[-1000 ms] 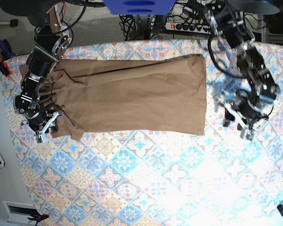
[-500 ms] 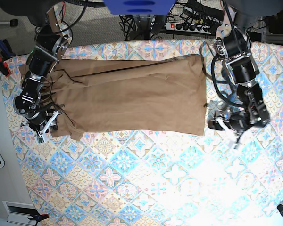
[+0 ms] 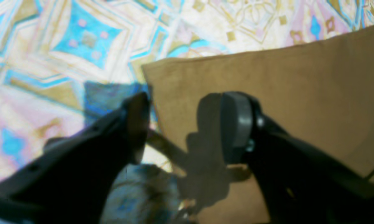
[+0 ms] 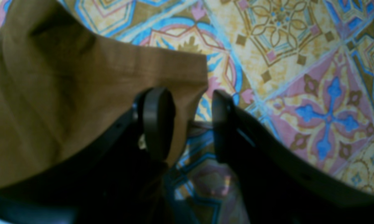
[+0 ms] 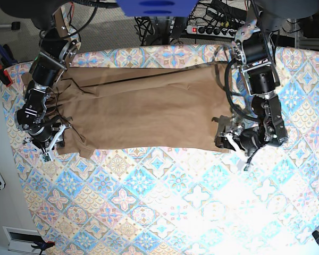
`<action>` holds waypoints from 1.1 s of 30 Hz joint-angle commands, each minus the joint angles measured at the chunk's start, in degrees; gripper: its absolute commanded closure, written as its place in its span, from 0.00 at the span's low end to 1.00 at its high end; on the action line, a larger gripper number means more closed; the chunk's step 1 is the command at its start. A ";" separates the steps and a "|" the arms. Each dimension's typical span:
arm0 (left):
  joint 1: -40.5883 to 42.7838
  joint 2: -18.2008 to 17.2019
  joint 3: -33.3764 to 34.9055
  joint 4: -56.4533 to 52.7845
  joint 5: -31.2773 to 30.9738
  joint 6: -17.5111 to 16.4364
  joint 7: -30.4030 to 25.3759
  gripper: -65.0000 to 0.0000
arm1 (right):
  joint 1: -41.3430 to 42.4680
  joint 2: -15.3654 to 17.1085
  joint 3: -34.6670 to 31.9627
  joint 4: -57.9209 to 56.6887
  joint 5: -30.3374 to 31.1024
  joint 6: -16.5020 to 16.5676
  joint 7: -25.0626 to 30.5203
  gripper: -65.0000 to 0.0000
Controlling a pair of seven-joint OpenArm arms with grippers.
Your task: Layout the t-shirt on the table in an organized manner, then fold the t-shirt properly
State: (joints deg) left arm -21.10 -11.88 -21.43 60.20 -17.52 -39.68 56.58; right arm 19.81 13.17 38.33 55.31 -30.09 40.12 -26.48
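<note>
Straddling t-shirt (image 5: 149, 109) corners, both arms' fingers (image 3: 233, 124) (image 4: 157, 118) parted, contact blurred, unclear.

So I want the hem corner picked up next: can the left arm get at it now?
Probably yes: the left end effector stands open astride the t-shirt edge by that corner, nothing between them.

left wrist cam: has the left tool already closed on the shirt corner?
No. The left tool is open, one finger over the t-shirt, the other off its edge.
</note>
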 commanded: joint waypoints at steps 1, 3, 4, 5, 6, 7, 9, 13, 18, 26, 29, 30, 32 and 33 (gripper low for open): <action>-0.39 0.23 0.11 0.50 -0.46 -0.32 0.43 0.56 | 0.63 0.85 0.14 0.56 -1.96 -0.12 -1.61 0.66; -0.13 0.67 0.73 0.50 -0.37 -0.32 0.43 0.66 | 0.63 0.85 0.14 0.56 -1.96 -0.12 -1.61 0.66; -0.04 1.29 1.87 0.50 -0.28 -0.32 0.26 0.72 | 0.63 0.85 0.14 0.56 -1.96 -0.12 -1.61 0.66; -0.04 1.55 3.10 0.50 -0.20 -0.32 0.26 0.78 | 0.63 0.85 0.14 0.56 -1.96 -0.12 -1.61 0.66; -0.04 1.64 4.24 0.50 -0.20 -0.32 0.26 0.84 | 0.63 0.85 0.14 0.56 -1.96 -0.12 -1.61 0.66; 0.05 1.73 5.30 0.50 -0.20 -0.32 0.35 0.89 | 0.63 0.85 0.14 0.56 -1.96 -0.12 -1.61 0.66; 0.58 1.73 7.06 0.50 -0.20 -0.32 0.17 1.00 | 0.63 0.85 0.14 0.65 -1.96 -0.12 -1.61 0.66; 0.66 1.55 7.50 0.50 -0.28 -0.32 0.17 1.00 | 0.63 0.85 0.14 5.13 -1.87 -0.12 -1.61 0.77; 0.66 1.29 7.41 0.85 -0.28 -0.32 0.17 1.00 | 0.54 -1.61 0.22 11.55 -2.05 -0.12 -2.05 1.00; 0.75 -1.09 7.32 0.94 -0.37 -0.32 0.43 1.00 | -0.78 -4.07 0.22 15.59 -7.58 -0.12 -2.84 1.00; 1.72 -1.62 7.32 0.94 -0.46 -0.32 0.17 1.00 | -0.69 -4.07 0.22 15.59 -7.32 -0.12 -3.01 1.00; 1.81 -1.62 7.32 0.94 -0.46 -0.32 0.17 1.00 | -0.52 -4.07 0.22 15.59 -7.41 -0.12 -3.01 1.00; 1.81 -1.62 7.32 0.94 -0.46 -0.32 0.17 1.00 | -0.52 -4.07 0.22 15.59 -7.41 -0.12 -3.01 1.00; 1.81 -1.62 7.32 0.94 -0.46 -0.32 0.17 1.00 | -0.52 -4.07 0.31 15.59 -7.23 -0.12 -3.01 0.97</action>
State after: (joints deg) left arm -18.61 -12.93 -14.11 60.64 -20.29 -40.51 54.68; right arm 17.93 8.10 38.52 69.71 -37.69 40.34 -30.20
